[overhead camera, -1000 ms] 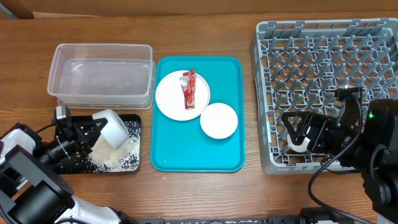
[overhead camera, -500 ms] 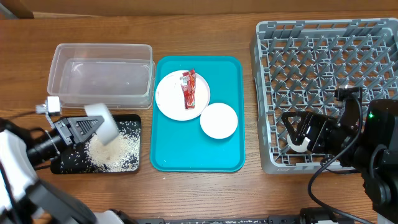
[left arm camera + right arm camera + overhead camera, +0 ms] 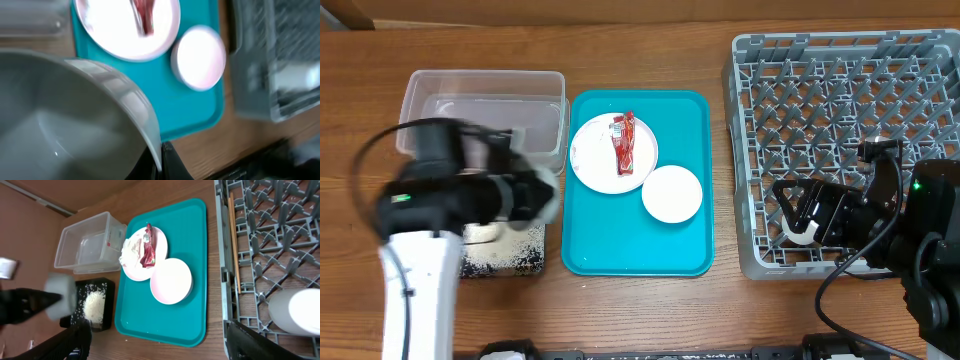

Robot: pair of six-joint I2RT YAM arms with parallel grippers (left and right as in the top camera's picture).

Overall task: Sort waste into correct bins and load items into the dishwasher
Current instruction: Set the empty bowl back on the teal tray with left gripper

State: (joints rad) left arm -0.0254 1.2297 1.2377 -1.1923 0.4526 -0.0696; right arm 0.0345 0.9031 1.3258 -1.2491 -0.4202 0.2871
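The left arm is a blur in the overhead view, so I judge that it is swinging quickly. Its left hand (image 3: 161,162) is closed on the rim of the small bowl (image 3: 75,115), and only this thin edge is pinched. This is the main danger: a fast turn with such a small grip may let the bowl twist or slip out. It would then fall on the teal tray (image 3: 680,130) at the centre of the counter, or on the plate or bowl there.

The bowl looks empty inside, but the wrist picture is not sharp. A few grains could be left, and they would scatter on the way. The rice (image 3: 485,233) lies in the black tray (image 3: 525,262) at 8 o'clock, with the clear tub (image 3: 480,74) at 10 o'clock.

The rack (image 3: 840,90) fills the 3 o'clock side. The right hand (image 3: 787,215) waits at its 7 o'clock corner with jaws wide apart, and the cup (image 3: 300,312) lies on its side in the rack just beside it. If the bowl goes to that same corner, the two arms may collide.

The wrapper (image 3: 623,143) and the napkin (image 3: 131,247) lie on the large plate (image 3: 592,165), at 11 o'clock from the bowl on the tray. Loading this plate before it is cleared would carry waste into the rack.
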